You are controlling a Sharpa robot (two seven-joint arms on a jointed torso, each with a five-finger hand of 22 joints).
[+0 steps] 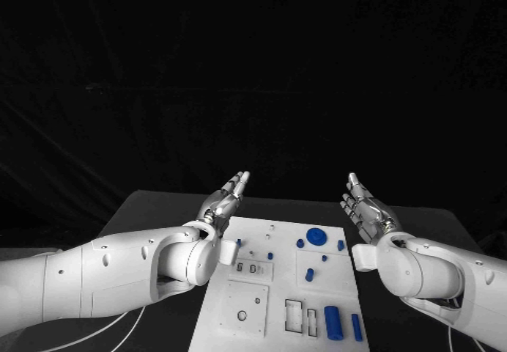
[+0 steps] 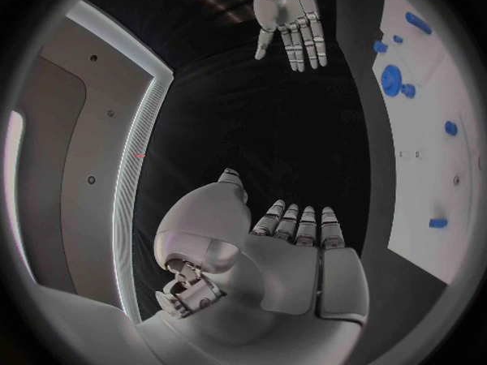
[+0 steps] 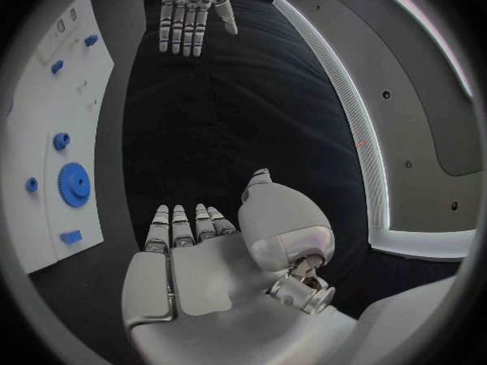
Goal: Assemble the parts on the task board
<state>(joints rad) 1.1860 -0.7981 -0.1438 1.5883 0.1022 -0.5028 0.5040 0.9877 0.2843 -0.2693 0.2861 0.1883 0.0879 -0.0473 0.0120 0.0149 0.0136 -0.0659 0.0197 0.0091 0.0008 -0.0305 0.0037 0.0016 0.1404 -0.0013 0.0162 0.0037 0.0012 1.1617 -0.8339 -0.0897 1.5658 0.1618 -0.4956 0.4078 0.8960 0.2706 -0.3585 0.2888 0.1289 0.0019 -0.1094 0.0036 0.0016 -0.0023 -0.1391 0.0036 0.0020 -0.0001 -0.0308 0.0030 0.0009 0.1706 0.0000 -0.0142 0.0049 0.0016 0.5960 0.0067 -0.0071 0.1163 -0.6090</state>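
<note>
both robot hands empty, fingers straight and apart: left robot hand (image 1: pixel 225 196) hovers past the board's far left corner, right robot hand (image 1: pixel 365 205) past its far right. board (image 1: pixel 245 301) lies mid tabletop (image 1: pixel 158 209), between the arms. parts on it: gear (image 1: pixel 315 236) far, long cyl (image 1: pixel 332 322) near right, small peg (image 1: pixel 310 274) mid. nothing picked yet, looks like the start. tip: pick one part first, drop straight down over it, pinch across its narrow sides, keep the other hand off the board.
</note>
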